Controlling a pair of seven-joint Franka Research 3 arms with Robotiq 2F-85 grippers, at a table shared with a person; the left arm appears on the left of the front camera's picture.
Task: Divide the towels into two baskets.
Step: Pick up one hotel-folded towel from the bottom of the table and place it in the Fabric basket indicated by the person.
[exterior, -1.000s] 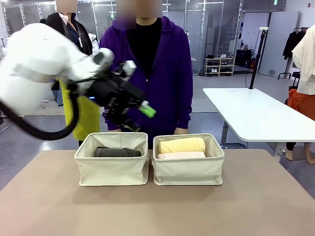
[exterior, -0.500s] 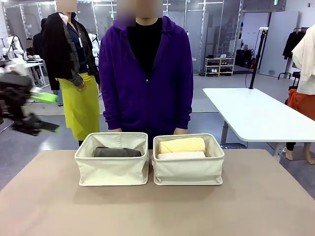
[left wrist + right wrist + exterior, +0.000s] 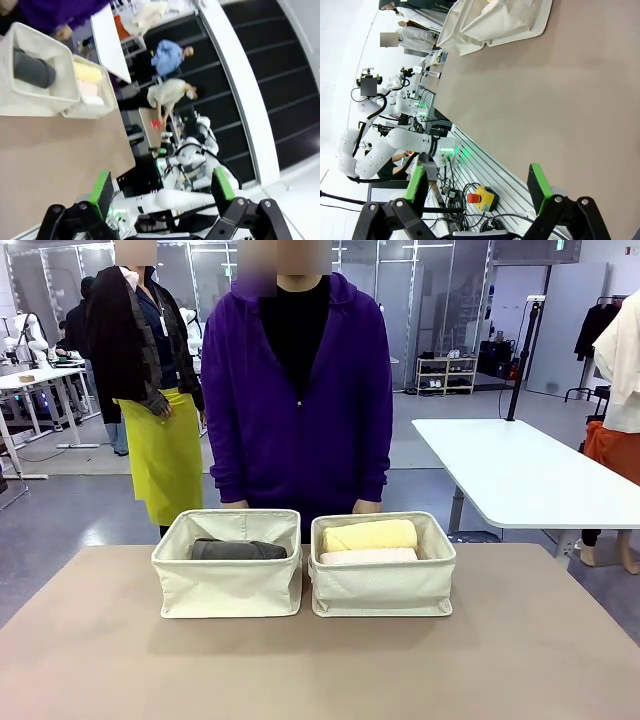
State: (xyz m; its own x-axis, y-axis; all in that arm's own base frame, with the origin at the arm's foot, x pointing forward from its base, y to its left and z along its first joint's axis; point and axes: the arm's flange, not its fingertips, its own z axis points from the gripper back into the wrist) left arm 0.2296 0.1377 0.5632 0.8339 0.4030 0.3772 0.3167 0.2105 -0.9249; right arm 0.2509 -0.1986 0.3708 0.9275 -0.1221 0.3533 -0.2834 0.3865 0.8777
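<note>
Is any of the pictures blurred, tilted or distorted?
Front view: sharp and level, even indoor light, soft shadows under the two baskets. Left wrist view: rolled sideways, wide-angle bending, baskets slightly soft. Right wrist view: also rolled, the table sharp, bright white glare at the left edge.

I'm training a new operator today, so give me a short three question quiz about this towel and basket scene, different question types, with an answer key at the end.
1. True or false: the dark grey towel lies in the same basket as the pale yellow towel.
2. Multiple choice: the pale pink towel sits A) on the table outside the baskets, B) in the right basket in front of the pale yellow towel, C) in the left basket.
3. Fill in: the left gripper and the right gripper both have their jaws ____ and hold nothing.

Key: 1 false; 2 B; 3 open.
</note>
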